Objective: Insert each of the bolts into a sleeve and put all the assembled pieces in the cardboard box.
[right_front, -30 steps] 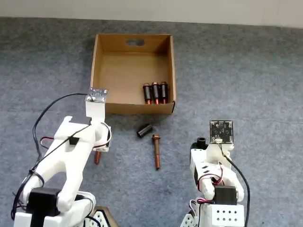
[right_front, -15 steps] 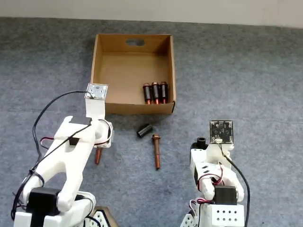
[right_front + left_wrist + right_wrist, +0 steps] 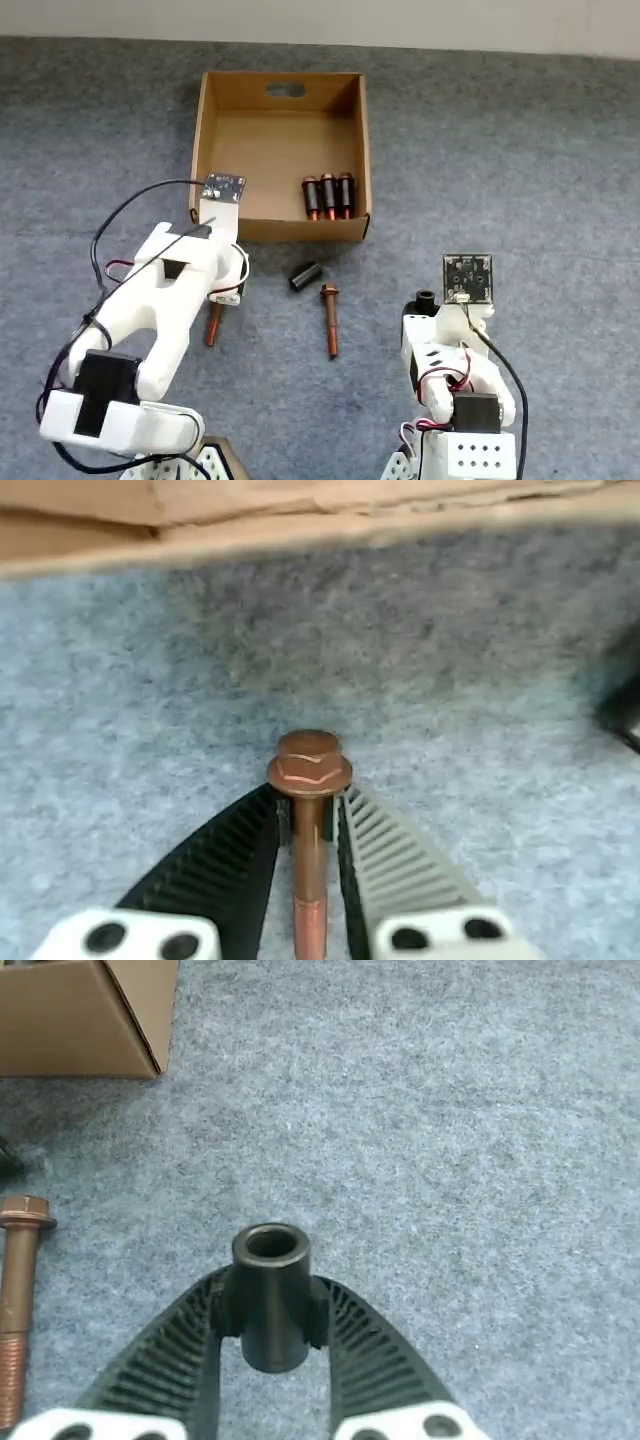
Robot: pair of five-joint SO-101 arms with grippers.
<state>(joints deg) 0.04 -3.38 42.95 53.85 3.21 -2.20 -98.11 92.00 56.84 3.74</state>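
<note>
My left gripper (image 3: 309, 798) is shut on a copper bolt (image 3: 309, 825), head pointing toward the cardboard box (image 3: 300, 510). From above, this bolt (image 3: 213, 325) lies under the left arm just in front of the box (image 3: 260, 150). My right gripper (image 3: 270, 1310) is shut on a black sleeve (image 3: 271, 1290), open end facing outward; from above that sleeve (image 3: 426, 299) is near the table's front right. A second bolt (image 3: 330, 320) and a second sleeve (image 3: 304, 275) lie loose on the carpet between the arms. Three assembled pieces (image 3: 329, 196) lie in the box's near right corner.
Grey carpet covers the table. The loose bolt (image 3: 18, 1300) lies beside my right gripper, and the box corner (image 3: 80, 1020) is farther off. A black cable loops from the left arm (image 3: 150, 300). Open carpet stretches to the right of the box.
The left arm has moved slightly nearer the box front and closed its gripper on the bolt. The right arm has stayed still.
</note>
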